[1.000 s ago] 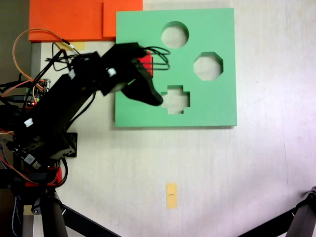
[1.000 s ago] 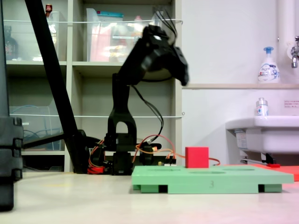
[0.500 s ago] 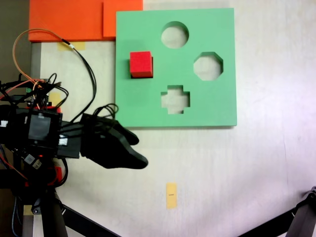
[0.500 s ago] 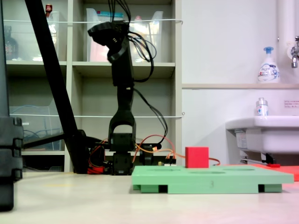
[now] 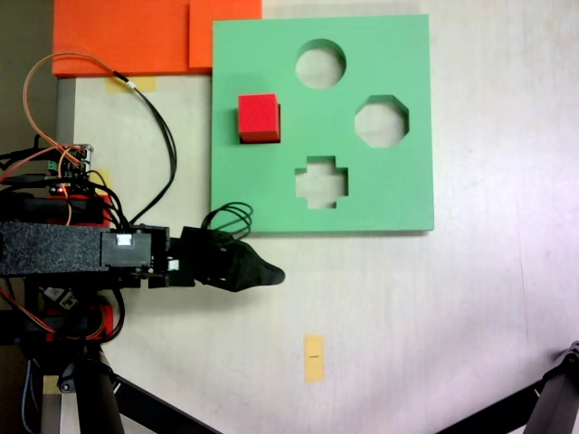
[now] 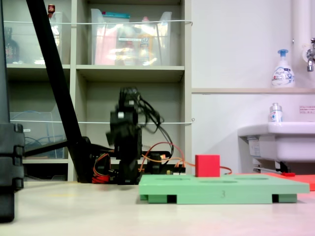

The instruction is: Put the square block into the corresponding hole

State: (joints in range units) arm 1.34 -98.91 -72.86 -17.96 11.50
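red cube: 1 | green board: 1 | orange sheets: 2

Square block: matt red foam. Green board: thick matt foam, smooth-faced. Orange sheets at 11 o'clock: flat foam. Gripper: black matt plastic.

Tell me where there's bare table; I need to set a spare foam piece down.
Free: the wide stretch right of the green board, and the patch below it around the yellow tape strip. Crowded: the left side, taken by the gripper, the wiring and the orange sheets above.
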